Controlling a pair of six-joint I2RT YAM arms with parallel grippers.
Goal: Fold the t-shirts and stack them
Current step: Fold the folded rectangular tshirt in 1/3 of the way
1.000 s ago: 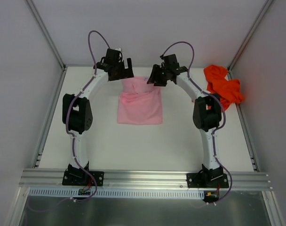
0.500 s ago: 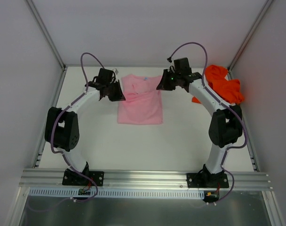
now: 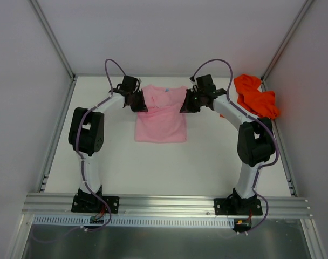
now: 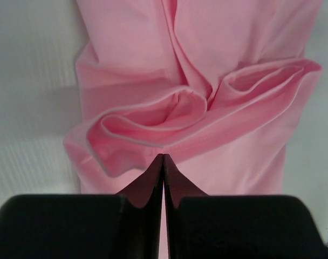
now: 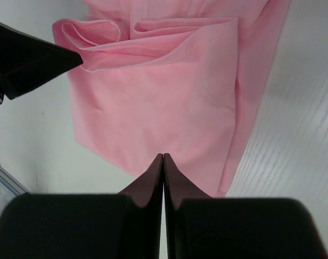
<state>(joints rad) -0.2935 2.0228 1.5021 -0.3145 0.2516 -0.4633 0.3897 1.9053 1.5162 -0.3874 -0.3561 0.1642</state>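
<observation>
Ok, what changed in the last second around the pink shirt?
Both pincers, open above the far edge of the light pink cloth t-shirt, swung outward, then came in at its sides and closed: left pincer at the left edge, right pincer at the right. Whether cloth is pinched isn't clear. The pink shirt's body and the crumpled bright orange cloth t-shirt in the far right corner stayed put.

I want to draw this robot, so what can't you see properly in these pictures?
1. Wrist views: whether the left pincer or right pincer grips the pink shirt; shut, they cover the spot.
2. Top view: pincer tips, hidden under the black wrists.
3. Orange shirt: crumpled, shape unclear; outside both wrist views.
</observation>
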